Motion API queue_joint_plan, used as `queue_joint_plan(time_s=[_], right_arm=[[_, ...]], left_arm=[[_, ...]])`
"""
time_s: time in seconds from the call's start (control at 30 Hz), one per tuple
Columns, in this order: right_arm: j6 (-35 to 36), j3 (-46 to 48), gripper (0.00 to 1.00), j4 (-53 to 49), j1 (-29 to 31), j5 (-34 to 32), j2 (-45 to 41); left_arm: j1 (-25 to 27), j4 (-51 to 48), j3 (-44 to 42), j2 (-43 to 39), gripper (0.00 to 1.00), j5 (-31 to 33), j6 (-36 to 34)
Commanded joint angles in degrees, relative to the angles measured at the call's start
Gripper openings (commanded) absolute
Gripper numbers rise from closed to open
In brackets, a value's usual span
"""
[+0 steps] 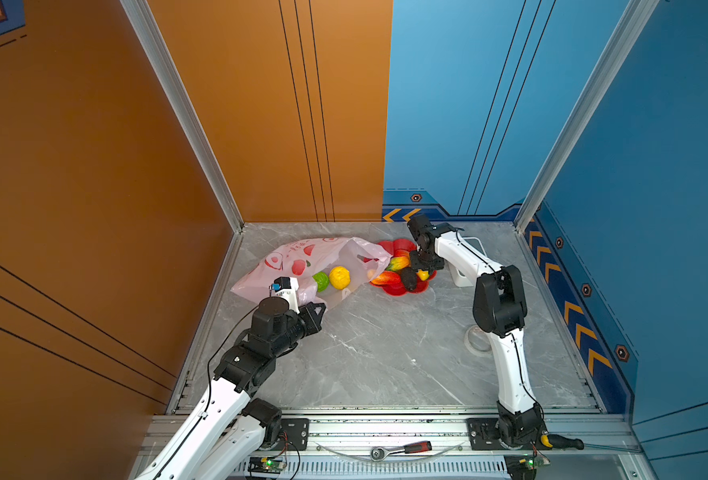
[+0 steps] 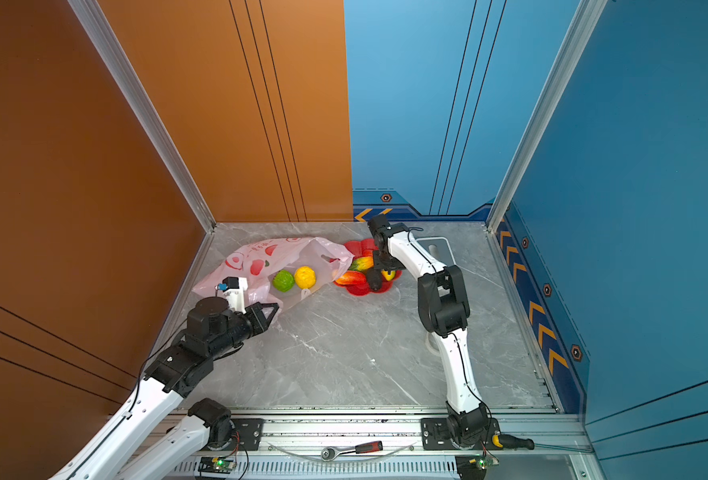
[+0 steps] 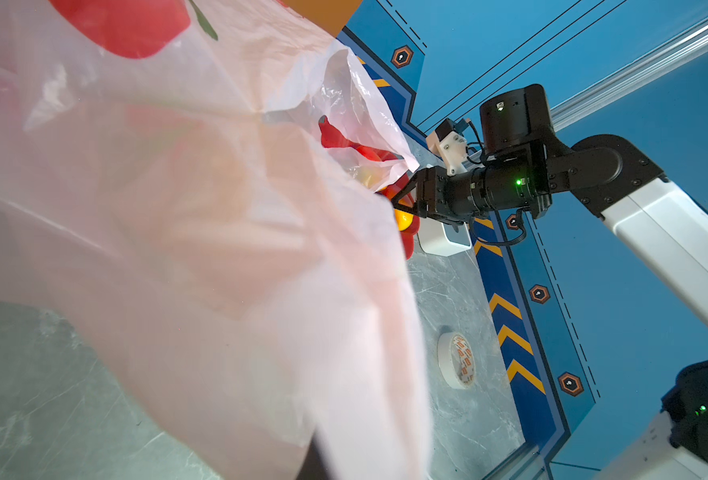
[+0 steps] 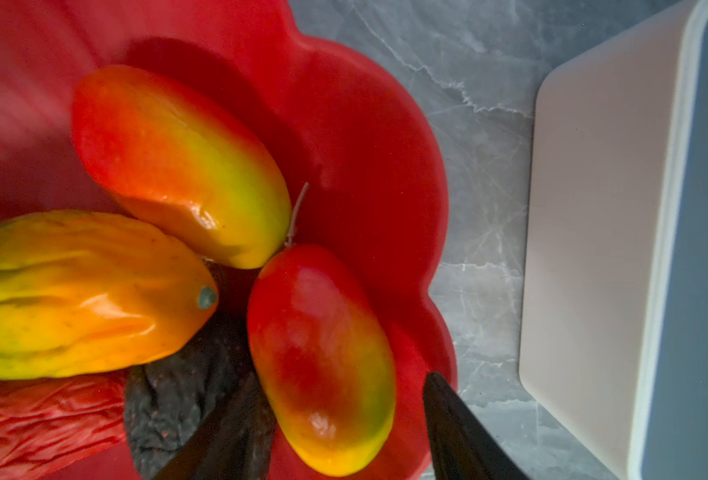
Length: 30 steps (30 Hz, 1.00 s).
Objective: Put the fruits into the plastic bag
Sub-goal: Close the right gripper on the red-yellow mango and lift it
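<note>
The mango (image 4: 319,324) lies in the dish (image 4: 365,124) between the right gripper's (image 4: 344,378) spread jaws; the bag (image 1: 302,259), on the table (image 1: 385,353) beside the dish, is clamped at its near edge by the left gripper (image 1: 319,311).

A grey marbled tabletop (image 1: 365,353) forms the booth's floor. An orange wall (image 1: 74,166) stands left, blue walls (image 1: 655,166) with yellow chevrons (image 1: 576,332) right

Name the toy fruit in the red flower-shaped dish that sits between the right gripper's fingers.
The smaller red-and-yellow mango, nearest the dish's rim; it alone lies between both fingers.
</note>
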<state>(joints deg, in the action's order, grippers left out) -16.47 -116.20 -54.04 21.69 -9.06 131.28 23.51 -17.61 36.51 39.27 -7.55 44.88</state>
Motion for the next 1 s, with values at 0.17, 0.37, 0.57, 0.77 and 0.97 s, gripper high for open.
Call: queue_joint_plan(time_s=[0.17, 0.37, 0.57, 0.77, 0.97], right_arm=[[-0.05, -1.35, 0.65, -1.79, 0.02, 1.31, 1.77], [-0.14, -1.4, 0.62, -1.77, 0.1, 2.27, 1.91], [-0.08, -1.48, 0.46, -1.69, 0.1, 2.73, 1.34], [-0.4, -1.4, 0.44, -1.64, 0.19, 2.65, -0.25], [-0.74, -1.13, 0.39, -1.42, 0.19, 2.51, -2.72]], left_arm=[[-0.92, -1.2, -0.92, -0.97, 0.0, 0.61, -0.15], [-1.12, -1.11, -0.92, -1.03, 0.0, 0.43, -0.06], [-1.28, -0.94, -0.92, -0.84, 0.0, 0.26, 0.03], [-1.35, -0.67, -0.85, -0.79, 0.0, 0.17, 0.21], [-1.45, -0.68, -0.74, -0.69, 0.0, 0.08, 0.2]])
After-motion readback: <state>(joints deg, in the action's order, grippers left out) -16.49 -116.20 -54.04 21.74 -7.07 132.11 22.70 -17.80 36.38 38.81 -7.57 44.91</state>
